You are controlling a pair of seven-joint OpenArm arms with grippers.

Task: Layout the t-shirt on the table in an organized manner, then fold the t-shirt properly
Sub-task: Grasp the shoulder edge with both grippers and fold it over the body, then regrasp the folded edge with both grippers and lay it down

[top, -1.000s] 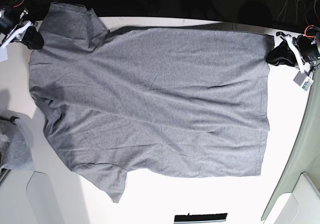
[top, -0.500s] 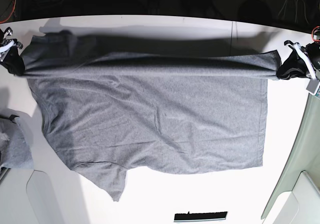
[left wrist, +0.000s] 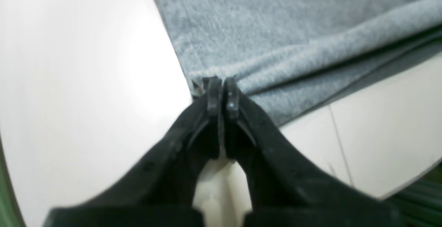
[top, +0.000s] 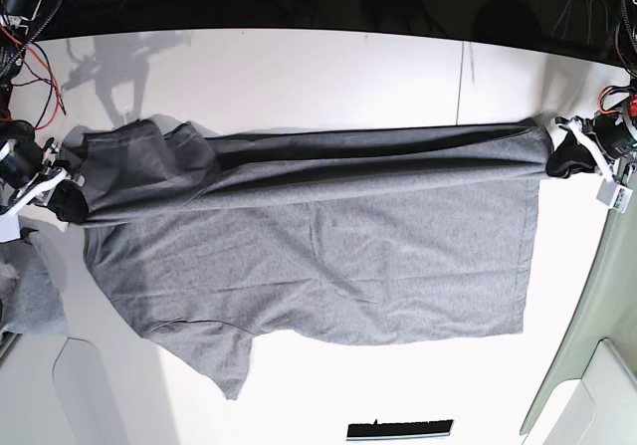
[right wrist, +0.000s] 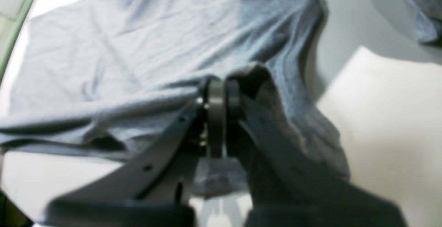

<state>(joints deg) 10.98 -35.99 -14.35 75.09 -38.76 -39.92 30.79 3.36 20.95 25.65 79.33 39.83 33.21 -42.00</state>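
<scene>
The heather-grey t-shirt (top: 328, 246) lies across the white table (top: 328, 77), its far long edge lifted and drawn over toward the near side as a fold. My left gripper (top: 563, 154) is shut on the t-shirt's hem corner at the right of the base view; the left wrist view shows its fingertips (left wrist: 221, 85) pinching the t-shirt (left wrist: 276, 30). At the left of the base view my right gripper (top: 62, 188) is shut on the shoulder and sleeve end. In the right wrist view the closed gripper (right wrist: 219, 92) has the t-shirt (right wrist: 138, 47) bunched around it.
A smaller grey cloth bundle (top: 30, 291) sits at the table's left edge. A pale grey-green panel (top: 607, 296) curves along the right. A thin dark seam (top: 461, 82) crosses the table. A black strip (top: 398, 430) lies near the front edge.
Both grippers have carried the t-shirt's far edge toward the near side, so more white table shows behind the fold. The folded band now lies over the shirt's body.
</scene>
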